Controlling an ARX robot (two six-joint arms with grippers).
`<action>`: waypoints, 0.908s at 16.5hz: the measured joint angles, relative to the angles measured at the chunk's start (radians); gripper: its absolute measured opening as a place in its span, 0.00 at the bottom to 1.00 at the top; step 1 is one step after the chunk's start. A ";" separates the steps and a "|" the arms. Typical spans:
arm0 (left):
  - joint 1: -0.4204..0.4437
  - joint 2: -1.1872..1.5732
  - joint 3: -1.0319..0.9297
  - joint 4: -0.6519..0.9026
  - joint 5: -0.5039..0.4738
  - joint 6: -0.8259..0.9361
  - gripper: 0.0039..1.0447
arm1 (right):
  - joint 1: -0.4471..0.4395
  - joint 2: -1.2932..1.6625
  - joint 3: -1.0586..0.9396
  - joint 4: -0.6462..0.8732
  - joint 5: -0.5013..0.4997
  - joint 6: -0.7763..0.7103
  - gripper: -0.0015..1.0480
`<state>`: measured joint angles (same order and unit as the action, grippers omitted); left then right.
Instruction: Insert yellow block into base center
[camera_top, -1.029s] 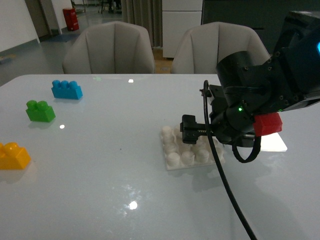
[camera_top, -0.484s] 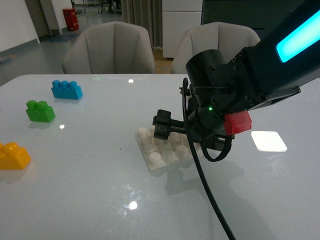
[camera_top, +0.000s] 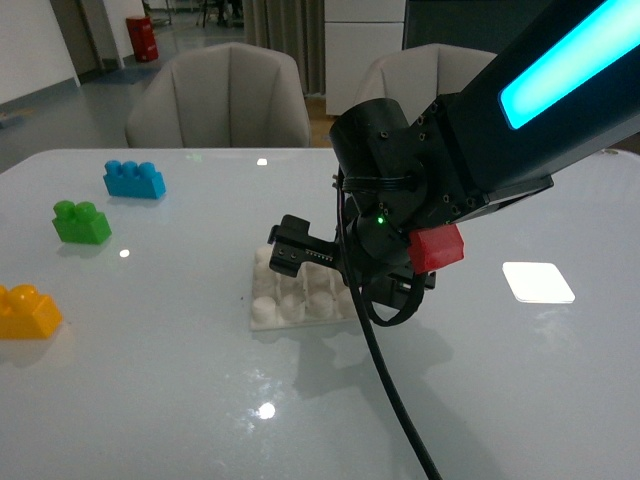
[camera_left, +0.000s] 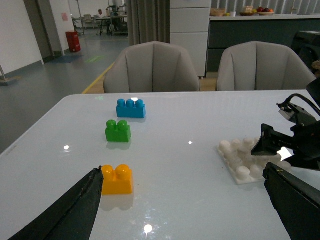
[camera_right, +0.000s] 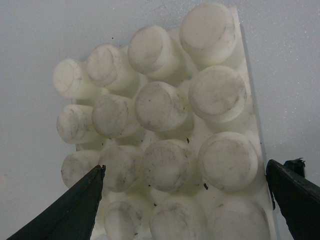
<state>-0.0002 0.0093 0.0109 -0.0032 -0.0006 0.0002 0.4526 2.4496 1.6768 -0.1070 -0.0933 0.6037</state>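
The yellow block (camera_top: 26, 311) lies at the table's left edge; in the left wrist view the yellow block (camera_left: 116, 179) sits just beyond one of the dark fingers. My left gripper (camera_left: 185, 212) is open with nothing between its fingers. The white studded base (camera_top: 290, 296) rests flat on the table near the middle, partly hidden under my right arm. My right gripper (camera_right: 185, 205) is open over the base (camera_right: 165, 125), one dark finger at an edge of the plate and the other over the studs.
A green two-stud brick (camera_top: 80, 222) and a blue three-stud brick (camera_top: 133, 179) stand at the far left. A flat glossy white square (camera_top: 538, 282) lies to the right. Two chairs stand behind the table's far edge.
My right arm has slid the base leftward across the table, from beside the glossy white square to the table's middle. The bricks have not moved.
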 joint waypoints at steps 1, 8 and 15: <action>0.000 0.000 0.000 0.000 0.000 0.000 0.94 | -0.003 -0.013 -0.018 0.007 0.000 0.008 0.93; 0.000 0.000 0.000 0.000 0.000 0.000 0.94 | -0.209 -0.423 -0.370 0.183 -0.011 -0.014 0.93; 0.000 0.000 0.000 0.000 0.000 0.000 0.94 | -0.477 -1.171 -0.936 0.444 -0.032 -0.254 0.93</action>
<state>-0.0002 0.0093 0.0109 -0.0032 -0.0006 0.0002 -0.0246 1.2785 0.7410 0.3370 -0.1253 0.3500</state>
